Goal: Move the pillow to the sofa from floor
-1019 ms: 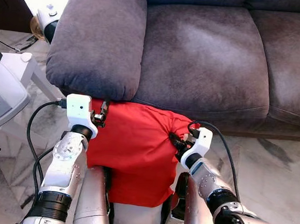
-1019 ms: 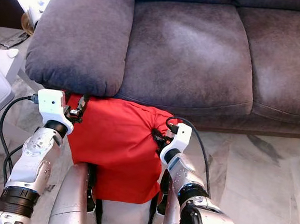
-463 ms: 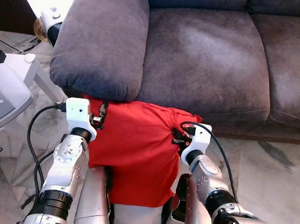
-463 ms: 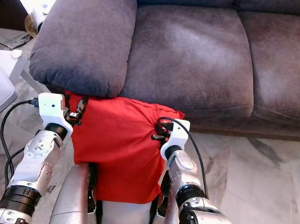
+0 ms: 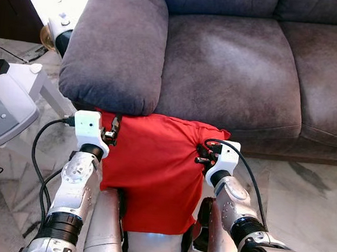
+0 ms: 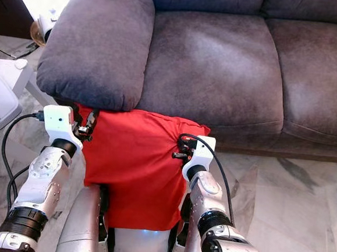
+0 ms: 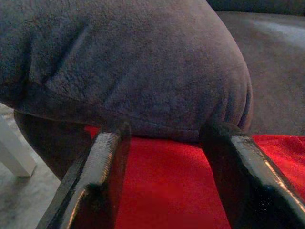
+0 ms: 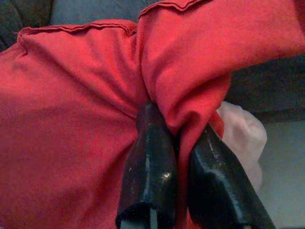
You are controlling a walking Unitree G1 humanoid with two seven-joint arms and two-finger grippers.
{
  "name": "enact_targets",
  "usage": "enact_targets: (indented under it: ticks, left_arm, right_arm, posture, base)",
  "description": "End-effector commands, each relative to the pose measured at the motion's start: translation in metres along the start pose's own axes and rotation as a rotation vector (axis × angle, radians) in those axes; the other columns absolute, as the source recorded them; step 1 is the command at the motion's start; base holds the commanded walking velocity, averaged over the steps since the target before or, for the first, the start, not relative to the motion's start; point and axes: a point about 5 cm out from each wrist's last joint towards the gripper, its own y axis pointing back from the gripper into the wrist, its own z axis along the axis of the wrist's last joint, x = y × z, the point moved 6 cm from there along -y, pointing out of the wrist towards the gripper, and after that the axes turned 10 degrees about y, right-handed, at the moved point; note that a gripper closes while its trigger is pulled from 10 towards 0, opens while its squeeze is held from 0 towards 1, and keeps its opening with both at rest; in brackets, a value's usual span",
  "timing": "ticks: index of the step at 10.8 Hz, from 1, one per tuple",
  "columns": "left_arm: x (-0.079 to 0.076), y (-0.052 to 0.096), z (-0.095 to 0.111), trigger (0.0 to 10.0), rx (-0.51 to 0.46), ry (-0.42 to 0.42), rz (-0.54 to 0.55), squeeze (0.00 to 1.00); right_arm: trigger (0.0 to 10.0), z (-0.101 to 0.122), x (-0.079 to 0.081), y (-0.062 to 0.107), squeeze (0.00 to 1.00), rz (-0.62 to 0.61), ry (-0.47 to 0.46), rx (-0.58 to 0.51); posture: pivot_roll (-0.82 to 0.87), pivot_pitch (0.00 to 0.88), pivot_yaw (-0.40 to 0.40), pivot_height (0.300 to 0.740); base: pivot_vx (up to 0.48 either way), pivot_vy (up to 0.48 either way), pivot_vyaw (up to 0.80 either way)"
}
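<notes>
My right tool (image 8: 177,191) pinching fold of red pillow (image 5: 150,171); my left tool (image 7: 169,183) spread wide at pillow edge, under sofa (image 5: 231,67) armrest

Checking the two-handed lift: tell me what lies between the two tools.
In the left eye view, only the red pillow spans between the left tool and right tool.

The sofa's (image 5: 232,61) broad seat cushions lie open ahead, but its bulging armrest (image 5: 113,46) overhangs the pillow's (image 5: 150,171) upper left edge, with a white appliance (image 5: 4,101) crowding the left.
</notes>
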Motion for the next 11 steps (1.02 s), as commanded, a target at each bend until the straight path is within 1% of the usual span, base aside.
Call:
enact_targets:
  ticks: [1, 4, 6, 8, 11]
  left_arm:
    - [0.0026, 0.0024, -0.0059, 10.0, 0.014, -0.005, 0.007, 0.0]
    - [0.0016, 0.0002, -0.0046, 10.0, 0.004, -0.008, 0.0, 0.0]
    - [0.002, -0.001, -0.0039, 10.0, -0.001, -0.009, -0.001, 0.0]
    - [0.002, -0.0014, -0.0038, 10.0, -0.003, -0.01, -0.002, 0.0]
    - [0.002, -0.001, -0.004, 10.0, -0.004, -0.011, -0.004, 0.0]
  right_arm:
    - [10.0, 0.0177, -0.0121, 0.0008, 0.0, -0.046, 0.016, -0.08]
    - [10.0, 0.0181, -0.011, 0.0002, 0.0, -0.042, 0.02, -0.08]
    - [10.0, 0.0189, -0.0114, 0.0003, 0.0, -0.044, 0.015, -0.086]
    - [10.0, 0.0177, -0.0112, 0.0009, 0.0, -0.042, 0.012, -0.085]
    - [10.0, 0.0168, -0.0119, 0.0013, 0.0, -0.05, 0.02, -0.084]
  posture:
    - [0.2, 0.197, -0.022, 0.572]
    - [0.2, 0.195, -0.024, 0.572]
    - [0.2, 0.194, -0.023, 0.603]
    - [0.2, 0.195, -0.022, 0.653]
    - [0.2, 0.193, -0.021, 0.703]
  base:
    - [0.0, 0.0, 0.0]
    - [0.0, 0.0, 0.0]
    - [0.0, 0.0, 0.0]
    - [0.0, 0.0, 0.0]
    - [0.0, 0.0, 0.0]
